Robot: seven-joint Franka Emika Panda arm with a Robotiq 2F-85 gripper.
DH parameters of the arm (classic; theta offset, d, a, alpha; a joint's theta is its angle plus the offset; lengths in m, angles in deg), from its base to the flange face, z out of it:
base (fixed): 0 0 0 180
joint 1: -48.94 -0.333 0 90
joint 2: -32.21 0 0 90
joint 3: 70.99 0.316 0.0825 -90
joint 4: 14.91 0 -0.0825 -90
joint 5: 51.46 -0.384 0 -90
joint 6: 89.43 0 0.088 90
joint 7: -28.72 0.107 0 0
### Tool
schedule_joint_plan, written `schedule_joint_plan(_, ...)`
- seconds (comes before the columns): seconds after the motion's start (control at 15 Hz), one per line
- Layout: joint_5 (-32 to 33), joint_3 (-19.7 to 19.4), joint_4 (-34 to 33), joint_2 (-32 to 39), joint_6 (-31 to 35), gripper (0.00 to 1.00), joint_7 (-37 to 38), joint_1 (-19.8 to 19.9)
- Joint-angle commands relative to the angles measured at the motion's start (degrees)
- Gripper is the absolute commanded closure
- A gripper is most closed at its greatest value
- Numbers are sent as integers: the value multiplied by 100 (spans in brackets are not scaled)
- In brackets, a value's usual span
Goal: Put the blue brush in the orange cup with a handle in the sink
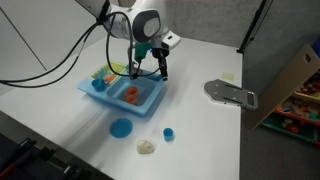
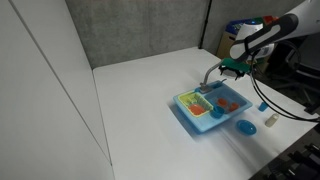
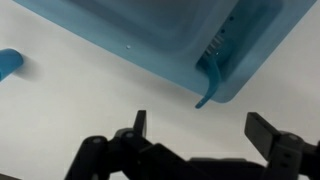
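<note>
Blue brush (image 3: 207,86) shows best in the wrist view. We see a slim, slightly curved blue piece lying across the rim of the sink (image 3: 120,25) near one corner. Its lower end pokes out past the wall over the white table (image 3: 60,110), and fine bristle-like ridges show at its upper end, just inside the rim. In both exterior views it is too small for us to pick out.

We find the orange cup with a handle (image 1: 131,95) inside the sink's large basin in an exterior view, well apart from that corner. Whether it stands upright or lies on its side we cannot tell. The smaller side compartment holds a yellow dish rack with an orange piece in it.

The gripper (image 3: 200,122) hangs above the sink's edge with its jaws spread wide and nothing between them. In the wrist view its two dark fingers (image 3: 140,125) frame the brush's free end from below without touching it.

On the table in front of the sink lie a flat round blue disc (image 1: 121,127), a tiny blue cylinder (image 1: 168,132) and a pale lump (image 1: 147,146). A flat grey piece (image 1: 230,92) rests off to the side. At the wrist view's edge we catch part of another blue object (image 3: 8,62), cut off by the frame.
</note>
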Motion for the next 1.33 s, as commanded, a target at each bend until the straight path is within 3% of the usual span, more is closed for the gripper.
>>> schedule_joint_plan(0.0,-146,38,-308,224,-63,0,44,23)
schedule_joint_plan(0.07,-157,42,-322,249,-68,0,39,17)
schedule_joint_plan(0.13,-168,47,-329,269,-63,25,41,9)
schedule_joint_plan(0.27,-171,56,-342,292,-70,34,43,-1)
schedule_joint_plan(0.73,-181,66,-289,266,-37,92,37,-14)
schedule_joint_plan(0.8,-185,70,-270,246,-27,96,28,-12)
schedule_joint_plan(0.93,-211,94,-237,164,19,93,-17,1)
schedule_joint_plan(1.07,-243,126,-159,42,61,97,-72,22)
schedule_joint_plan(1.27,-276,146,-20,-154,79,96,-121,29)
